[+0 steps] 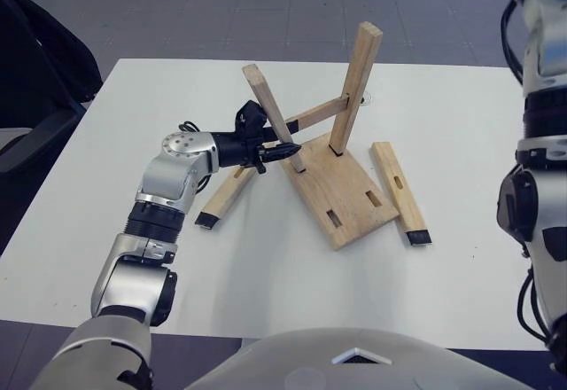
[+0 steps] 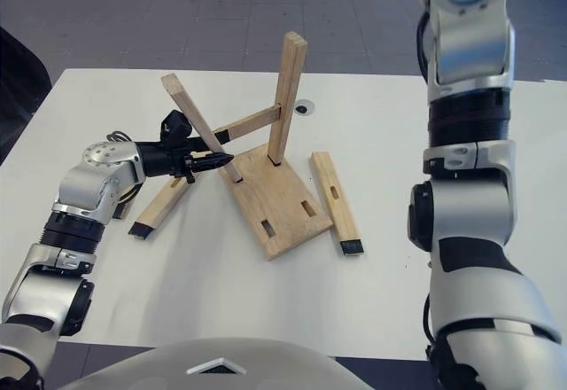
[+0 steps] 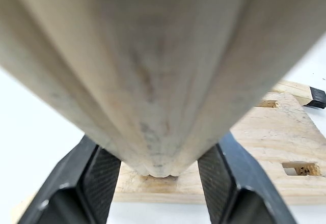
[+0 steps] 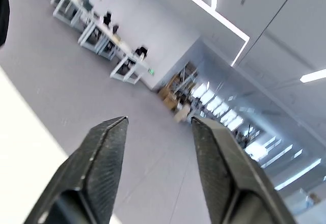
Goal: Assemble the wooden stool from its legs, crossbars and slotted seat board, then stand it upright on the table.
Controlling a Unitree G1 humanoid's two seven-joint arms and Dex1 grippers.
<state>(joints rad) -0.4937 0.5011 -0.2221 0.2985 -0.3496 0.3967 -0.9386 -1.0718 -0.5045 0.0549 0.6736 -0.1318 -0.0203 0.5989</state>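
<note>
Left end effector [image 1: 285, 152] is shown clenched on the tilted leg [image 1: 266, 106], which is set in the seat board [image 1: 350, 204] at frame centre on the counter [image 1: 452, 124]. An upright leg [image 1: 356, 80] and crossbar [image 1: 321, 112] are joined to it. Right end effector [image 4: 160, 119] is seen released.

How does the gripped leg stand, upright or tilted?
Tilted: the leg leans leftward from the seat board, left gripper shut on it.

The two head cameras looked forward and down on the worktop [image 1: 425, 284] from mid-distance, both taking in the seat board [image 1: 341, 186]. The left wrist camera sat pressed close to a leg [image 3: 153, 71], looking past the left tool [image 3: 159, 158] toward that board. The right wrist camera faced outward past the right tool [image 4: 160, 119] into the room.
</note>
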